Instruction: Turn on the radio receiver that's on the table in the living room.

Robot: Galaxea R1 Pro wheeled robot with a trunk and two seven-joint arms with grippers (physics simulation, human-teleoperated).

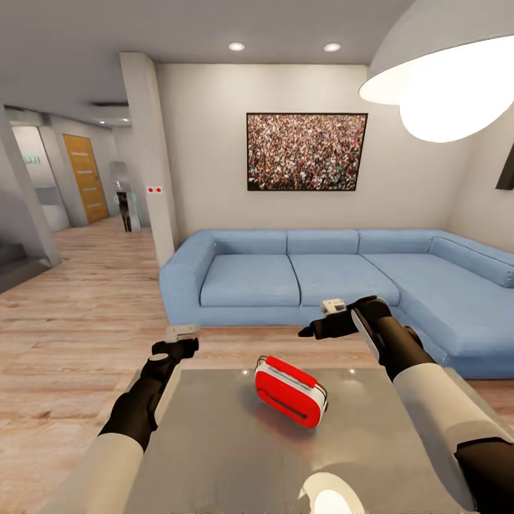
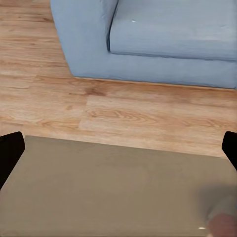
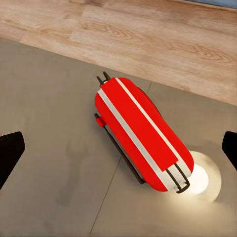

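**Right arm's got the better shot**

My left gripper (image 1: 183, 333) hangs released at the counter (image 1: 214, 457) edge. The radio receiver (image 1: 289, 391) lies mid-counter, long axis diagonal, below my right gripper's (image 1: 323, 319) released jaws. I'd use that arm.

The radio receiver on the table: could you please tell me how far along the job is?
Done: the robot stands at the table in the living room. In hand: the right gripper hangs open above the radio receiver, not touching it; the left gripper hovers open by the table's far-left corner. Left: reach the receiver and switch it on.
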